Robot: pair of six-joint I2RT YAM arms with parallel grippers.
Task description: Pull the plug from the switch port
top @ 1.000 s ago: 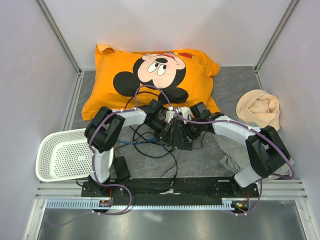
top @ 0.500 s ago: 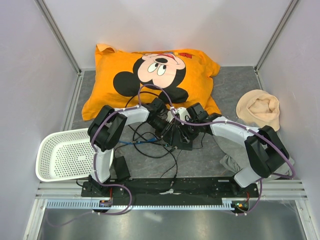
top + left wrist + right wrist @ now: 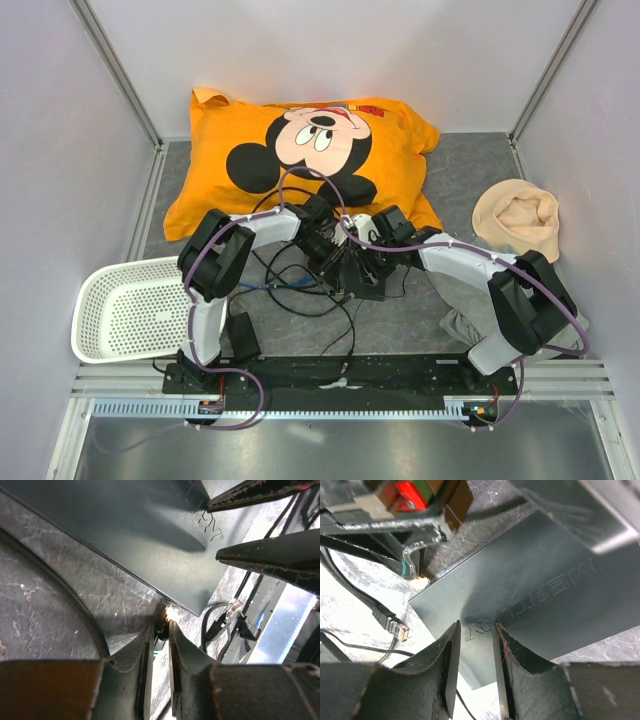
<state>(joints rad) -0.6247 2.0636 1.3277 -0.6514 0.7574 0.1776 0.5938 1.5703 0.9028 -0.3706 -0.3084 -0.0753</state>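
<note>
Top external: the left gripper [image 3: 161,623], clenched on the plug [image 3: 168,614], has been nudged rightward, the plug judged still seated in the switch [image 3: 125,525]; the right gripper's [image 3: 476,627] hold cannot be told.

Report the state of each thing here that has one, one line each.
Flat matte-black rectangular box: lying flat, right claw's tips on its top.
Small plug at the box's edge: gripped, apparently seated.
Left claw: shut on the small plug.
Right claw: slightly open, nothing between its fingers.
Loose black-booted network plug: unplugged, lying free.
</note>
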